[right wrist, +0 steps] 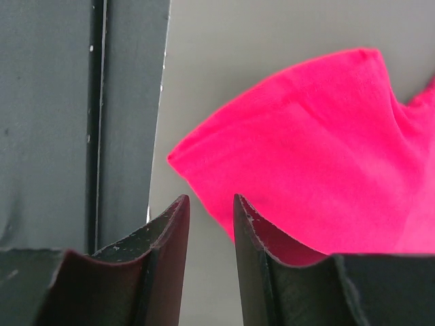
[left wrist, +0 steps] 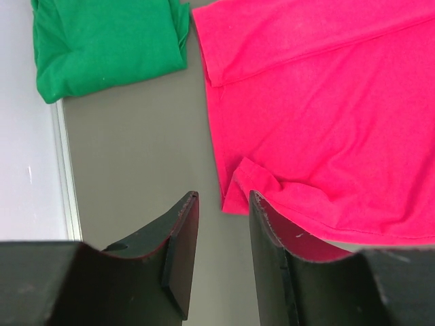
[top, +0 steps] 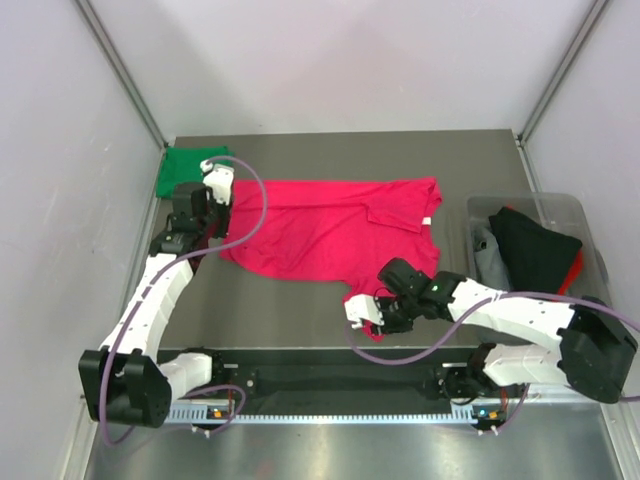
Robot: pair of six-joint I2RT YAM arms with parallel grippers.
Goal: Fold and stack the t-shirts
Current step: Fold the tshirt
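Observation:
The crimson-pink t-shirt point(top: 330, 228) lies spread across the middle of the table, with a small white label at its right edge. The green t-shirt point(top: 188, 169) lies folded at the far left corner. My left gripper point(top: 217, 185) is open and empty at the pink shirt's left edge, between the two shirts; in the left wrist view it point(left wrist: 223, 204) hovers over a pink corner point(left wrist: 238, 193), with the green shirt point(left wrist: 109, 47) at upper left. My right gripper point(top: 362, 310) is open and empty at the pink shirt's near sleeve; in the right wrist view it point(right wrist: 211, 204) is just off that sleeve point(right wrist: 306, 170).
A clear plastic bin point(top: 535, 250) at the right holds dark and red clothes. A black rail point(top: 330, 380) runs along the near table edge and shows in the right wrist view point(right wrist: 81, 122). White walls close in the left, back and right.

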